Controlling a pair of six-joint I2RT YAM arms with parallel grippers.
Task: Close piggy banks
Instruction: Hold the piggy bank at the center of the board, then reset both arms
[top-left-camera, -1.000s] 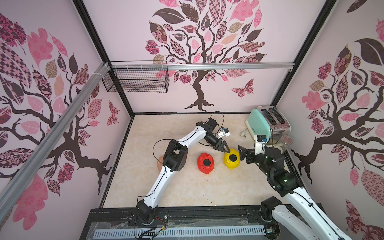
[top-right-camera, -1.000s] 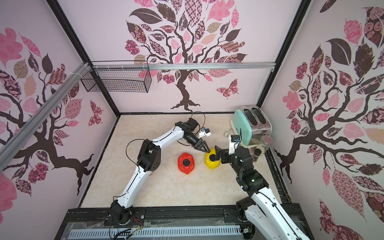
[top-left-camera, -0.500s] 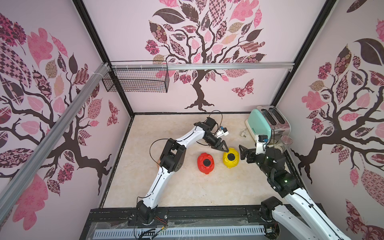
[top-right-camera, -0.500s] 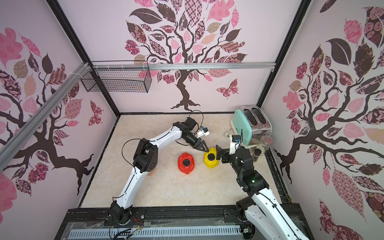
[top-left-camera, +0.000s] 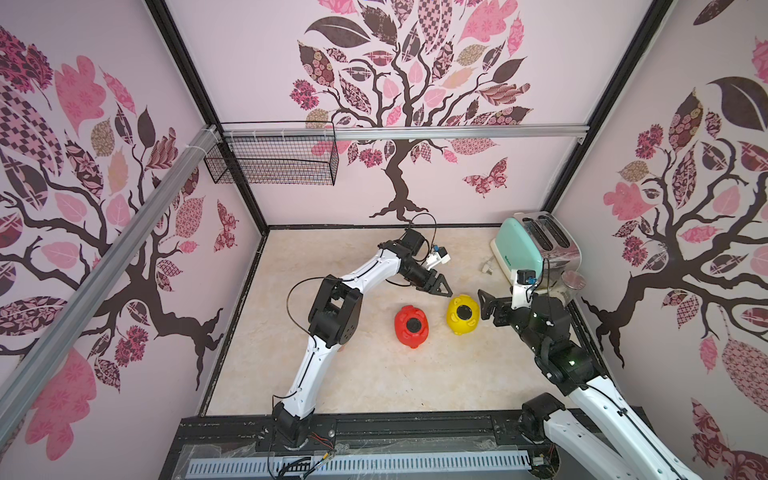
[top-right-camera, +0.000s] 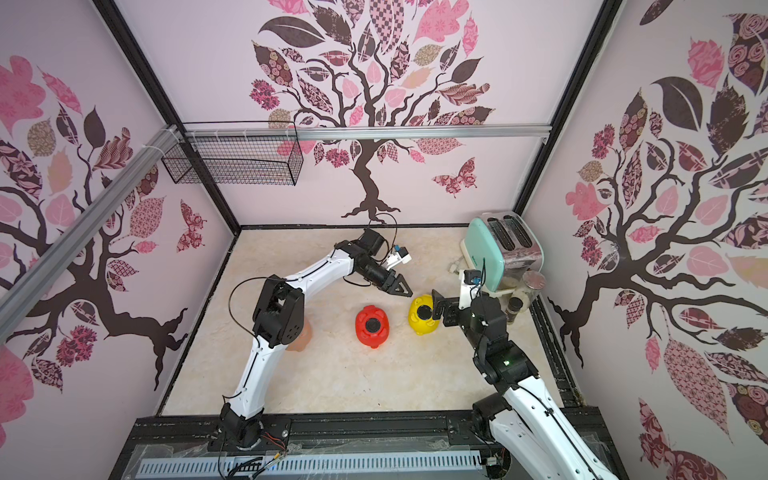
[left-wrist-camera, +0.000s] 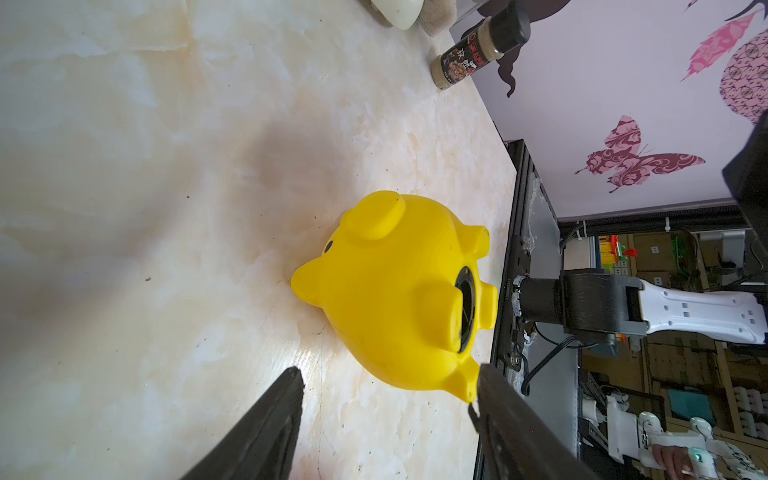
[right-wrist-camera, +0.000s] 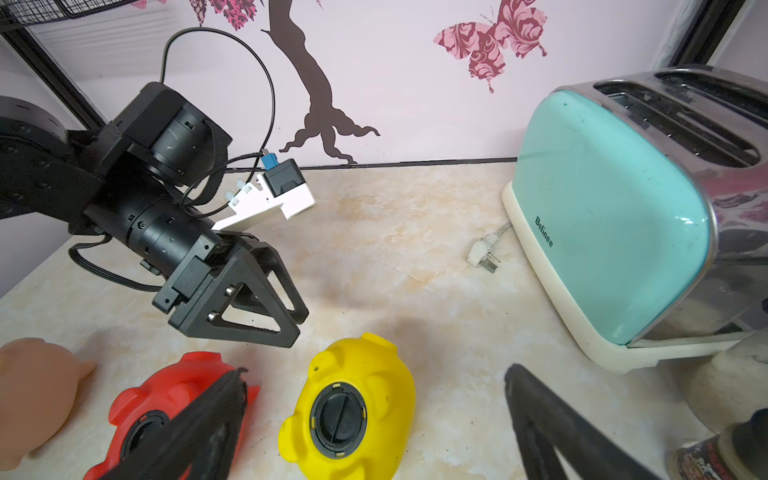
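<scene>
The left arm has pulled its elbow leftward and the left gripper (top-left-camera: 445, 291) has eased back a touch from the yellow pig (left-wrist-camera: 386, 299); the pig itself has shifted slightly toward the back wall. It's glossy and lies belly up on the table (top-left-camera: 374, 374), with a black plug (right-wrist-camera: 337, 419) sitting in its belly hole. The left gripper, fingers parted and empty, points at it from the back-wall side, tips just short of it. The right gripper (top-left-camera: 487, 307) hovers just beside it on the toaster (top-left-camera: 523, 249) side, spread wide, holding nothing. The red pig (right-wrist-camera: 174, 378) lies belly up just to its left, the peach pig (right-wrist-camera: 37, 386) farther left, near the left arm's elbow
</scene>
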